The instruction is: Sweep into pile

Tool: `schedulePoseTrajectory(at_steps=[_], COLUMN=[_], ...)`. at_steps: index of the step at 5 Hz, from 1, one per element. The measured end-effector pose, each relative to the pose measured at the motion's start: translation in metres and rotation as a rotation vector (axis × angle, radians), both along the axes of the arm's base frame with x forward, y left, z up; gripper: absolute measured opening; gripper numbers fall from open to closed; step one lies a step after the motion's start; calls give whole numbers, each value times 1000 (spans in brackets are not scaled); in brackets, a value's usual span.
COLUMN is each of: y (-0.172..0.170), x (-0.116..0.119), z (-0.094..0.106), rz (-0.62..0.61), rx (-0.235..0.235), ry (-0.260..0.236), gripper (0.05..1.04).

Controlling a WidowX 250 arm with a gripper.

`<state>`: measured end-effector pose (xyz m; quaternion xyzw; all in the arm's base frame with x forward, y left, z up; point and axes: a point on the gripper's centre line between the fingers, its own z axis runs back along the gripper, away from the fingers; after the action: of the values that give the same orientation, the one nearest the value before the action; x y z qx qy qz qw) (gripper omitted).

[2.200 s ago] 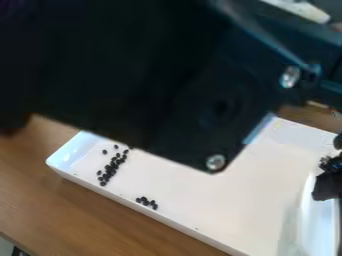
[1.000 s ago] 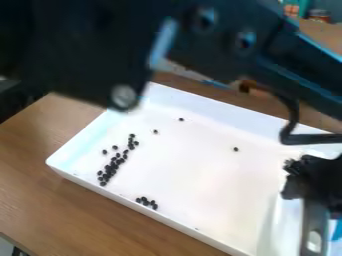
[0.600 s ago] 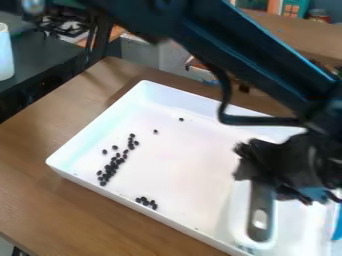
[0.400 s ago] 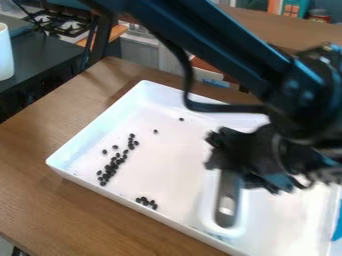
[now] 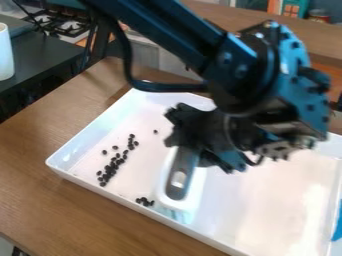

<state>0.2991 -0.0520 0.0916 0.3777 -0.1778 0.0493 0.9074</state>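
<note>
Clock positions are read from the middle of the tray.

- One large, shallow, white rectangular tray (image 5: 284, 200), set on a brown wooden table (image 5: 40, 125).
- Small, round, black beans, in three lots: a long, uneven band (image 5: 110, 169) at 9 o'clock, with a few strays beside it; a small cluster (image 5: 143, 201) between 7 and 8 o'clock; a single bean (image 5: 155, 131) at 11 o'clock.
- One white brush with a grey strip (image 5: 179, 172) bearing a light oval, tilted, its pale blue lower edge toward 7 o'clock, close to the small cluster on that cluster's 3 o'clock side.
- One black two-finger gripper (image 5: 194, 142), over the tray toward 12 o'clock, closed on the upper part of the brush. The blue arm enters from 11 o'clock.
- Surroundings: one white cylindrical object (image 5: 5, 55) at 10 o'clock, on a dark surface (image 5: 33, 50); one bright blue object (image 5: 338, 225), partly visible, at 4 o'clock, just beyond the tray.
</note>
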Motion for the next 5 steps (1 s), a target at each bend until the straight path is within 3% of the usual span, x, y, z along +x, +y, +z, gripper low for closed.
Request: schedulePoseTrajectory(at_steps=[2,3,4,5], y=[33,24,-24,-67], x=[-1,-1,5,8], z=[-7,4,38,50], rz=[-61,-47,-72,-98], rx=[64,1,-142,-204], ry=[-12,-38,-90,-109], gripper=[494,494,494,494])
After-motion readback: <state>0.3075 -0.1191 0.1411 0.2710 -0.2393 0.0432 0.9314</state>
